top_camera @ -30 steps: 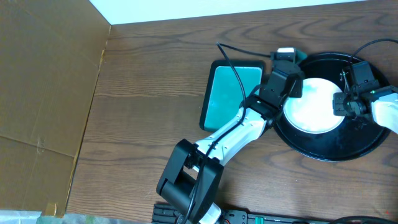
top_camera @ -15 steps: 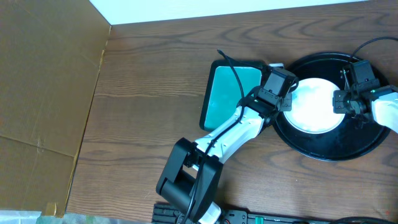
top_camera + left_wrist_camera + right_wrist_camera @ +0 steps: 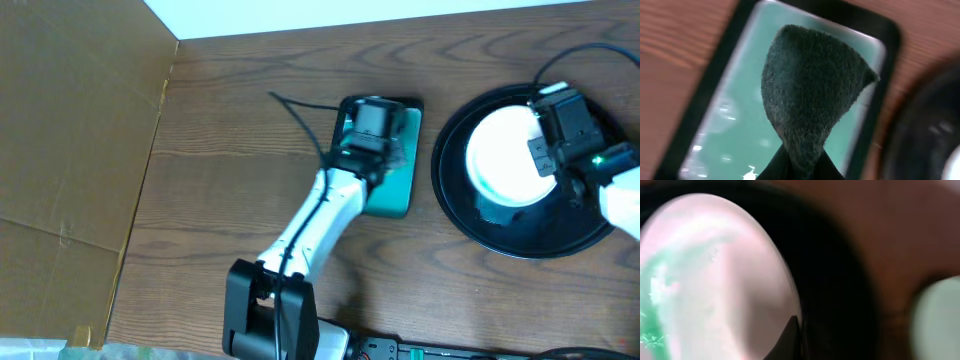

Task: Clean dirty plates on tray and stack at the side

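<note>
Dark wood table (image 3: 230,120), cardboard wall (image 3: 80,130) off to the far left, and both arms are in play; the left gripper (image 3: 372,122) hangs over the small teal tray (image 3: 405,195), pinched tight on a dark scouring pad (image 3: 810,95) that fans out above the teal floor in the left wrist view; whether the pad touches that floor or hovers, I cannot tell; across the table, the big black tray (image 3: 520,245) carries a white plate (image 3: 500,160) lying toward its upper half, and the right gripper (image 3: 558,130) is right at the plate's right edge; the right wrist view is badly blurred, 1 dark finger (image 3: 790,332) shows by the rim, and I cannot tell whether the jaws are clamped on the plate or merely beside it; a greenish streak crosses the plate's left part in that view, dirt or reflection, too soft to call; only 1 plate face is plain from above, with a pale aqua glint just below it on the black tray that might be another; no plate stands on the wood outside the black tray; so the score as I judge it: 0 stacked at the side, wiping not finished, and all the lifting out and stacking left to do.
</note>
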`<action>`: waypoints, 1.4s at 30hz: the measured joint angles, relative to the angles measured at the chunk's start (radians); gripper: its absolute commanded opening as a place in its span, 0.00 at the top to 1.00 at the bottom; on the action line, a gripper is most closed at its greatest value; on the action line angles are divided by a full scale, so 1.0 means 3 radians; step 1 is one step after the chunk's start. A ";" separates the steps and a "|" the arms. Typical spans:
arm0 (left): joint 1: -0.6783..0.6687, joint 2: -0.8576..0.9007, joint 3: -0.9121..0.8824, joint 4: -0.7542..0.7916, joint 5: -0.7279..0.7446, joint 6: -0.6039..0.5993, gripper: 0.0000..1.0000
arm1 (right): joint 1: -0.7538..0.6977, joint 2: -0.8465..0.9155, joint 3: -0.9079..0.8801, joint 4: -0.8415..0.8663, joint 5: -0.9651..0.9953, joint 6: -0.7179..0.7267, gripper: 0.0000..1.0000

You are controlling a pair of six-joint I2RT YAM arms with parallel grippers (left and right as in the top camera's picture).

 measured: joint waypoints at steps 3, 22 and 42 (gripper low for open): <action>0.0186 0.0079 0.0001 0.0003 0.0003 0.0000 0.93 | 0.0198 -0.0094 0.0003 0.0108 0.0526 -0.0331 0.99; 0.0341 0.0548 0.0000 0.0165 0.0301 0.0000 0.59 | 0.1007 -0.0104 0.0005 0.1083 0.2219 -0.2215 0.99; 0.0341 -0.0383 0.0001 -0.0207 0.0328 -0.0037 0.20 | 0.1227 -0.0106 0.0036 0.1095 0.2753 -0.3096 0.99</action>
